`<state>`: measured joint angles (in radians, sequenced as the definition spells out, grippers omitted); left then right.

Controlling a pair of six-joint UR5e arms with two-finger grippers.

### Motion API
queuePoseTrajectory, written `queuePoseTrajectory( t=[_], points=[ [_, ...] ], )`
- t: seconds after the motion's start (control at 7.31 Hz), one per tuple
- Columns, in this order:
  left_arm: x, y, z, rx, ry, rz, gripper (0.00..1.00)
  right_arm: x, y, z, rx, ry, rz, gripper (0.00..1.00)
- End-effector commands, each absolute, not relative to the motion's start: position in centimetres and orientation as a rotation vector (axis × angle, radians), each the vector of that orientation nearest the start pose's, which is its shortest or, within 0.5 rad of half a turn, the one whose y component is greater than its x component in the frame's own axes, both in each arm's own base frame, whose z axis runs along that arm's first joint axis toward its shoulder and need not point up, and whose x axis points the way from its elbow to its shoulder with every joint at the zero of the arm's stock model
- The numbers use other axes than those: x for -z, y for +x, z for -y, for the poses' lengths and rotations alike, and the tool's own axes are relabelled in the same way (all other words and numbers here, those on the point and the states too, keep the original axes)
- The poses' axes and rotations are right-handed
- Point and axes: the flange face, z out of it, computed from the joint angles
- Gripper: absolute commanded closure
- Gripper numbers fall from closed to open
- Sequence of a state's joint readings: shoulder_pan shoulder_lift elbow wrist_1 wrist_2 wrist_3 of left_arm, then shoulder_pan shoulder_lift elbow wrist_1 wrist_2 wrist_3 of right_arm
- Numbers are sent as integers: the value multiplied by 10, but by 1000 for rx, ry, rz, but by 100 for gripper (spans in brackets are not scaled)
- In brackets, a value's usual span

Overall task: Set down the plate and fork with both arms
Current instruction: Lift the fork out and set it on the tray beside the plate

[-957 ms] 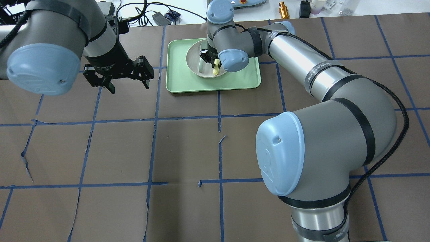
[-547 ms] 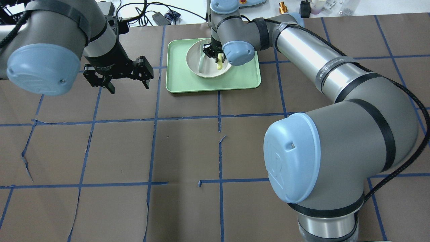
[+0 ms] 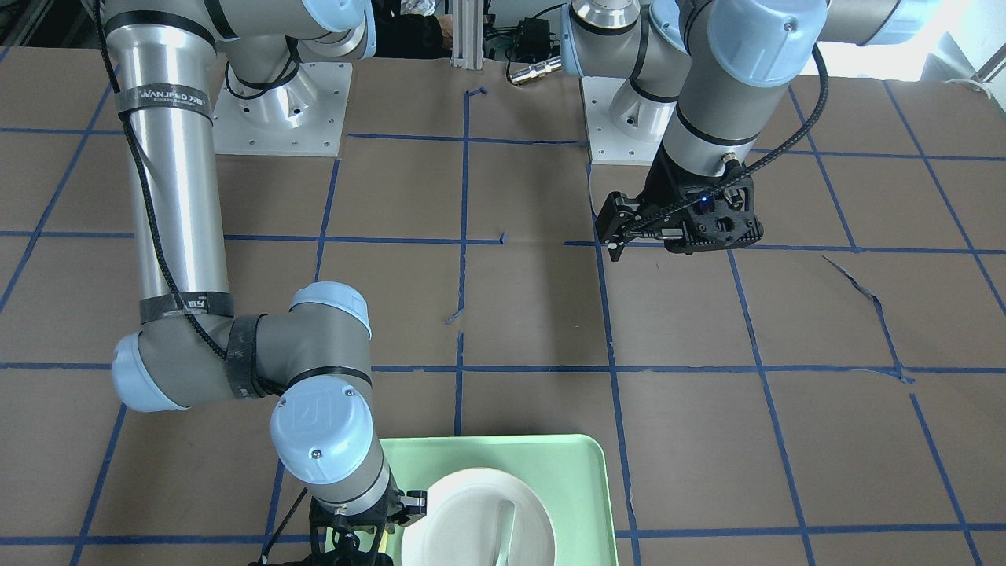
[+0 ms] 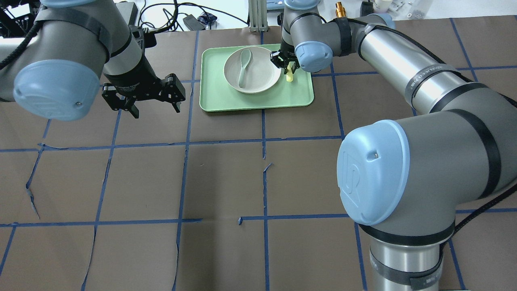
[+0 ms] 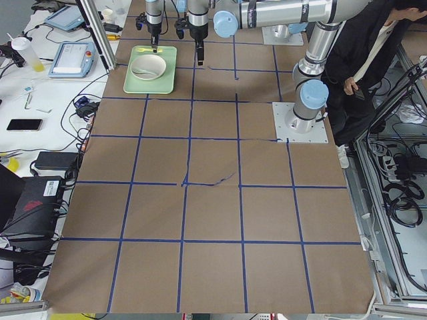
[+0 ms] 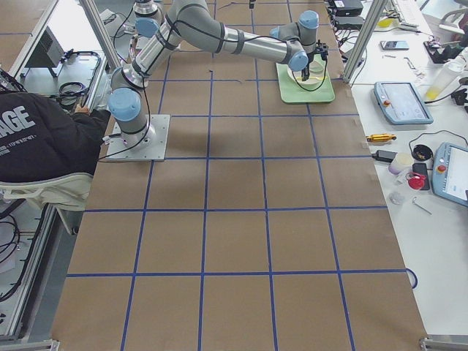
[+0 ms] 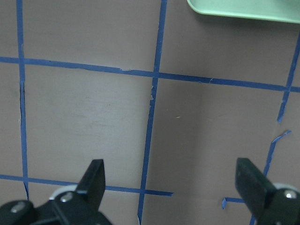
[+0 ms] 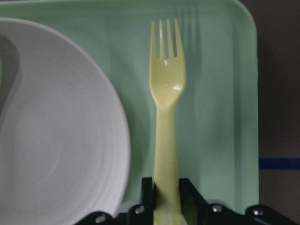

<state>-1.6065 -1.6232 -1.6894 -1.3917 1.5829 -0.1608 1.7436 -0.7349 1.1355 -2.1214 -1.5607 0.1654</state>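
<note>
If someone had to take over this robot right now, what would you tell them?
The right gripper is shut on the fork, held over the green tray beside the plate.
The left gripper is open and empty, over bare table beside the tray.
The plate sits on the tray with a spoon on it.
Done: fork gripped.
To do: fetch the plate, set both down.

"WANJEED" band [image 3: 165,96] on right arm [image 3: 179,206]

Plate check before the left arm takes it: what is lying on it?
A spoon lies on the plate. The fork is off it, in the right gripper over the tray. Under the spoon is hidden.
</note>
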Motion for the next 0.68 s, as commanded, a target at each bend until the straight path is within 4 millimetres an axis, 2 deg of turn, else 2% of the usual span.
queuePoseTrajectory(
  t=[0.0,0.14,0.27,0.41,0.55],
  points=[
    [-420,-150,504,11,-199,-3124,0,-188,264,747,170,-46,-3109,66],
    [-420,-150,504,11,-199,-3124,0,-190,264,747,169,-52,-3100,1],
    [-420,-150,504,11,-199,-3124,0,-198,259,749,184,-104,-3094,0],
    [-420,-150,504,11,-199,-3124,0,-229,251,746,226,-109,-3096,0],
    [-422,-150,504,16,-197,-3124,0,-272,233,734,200,-78,-3108,0]
  ],
)
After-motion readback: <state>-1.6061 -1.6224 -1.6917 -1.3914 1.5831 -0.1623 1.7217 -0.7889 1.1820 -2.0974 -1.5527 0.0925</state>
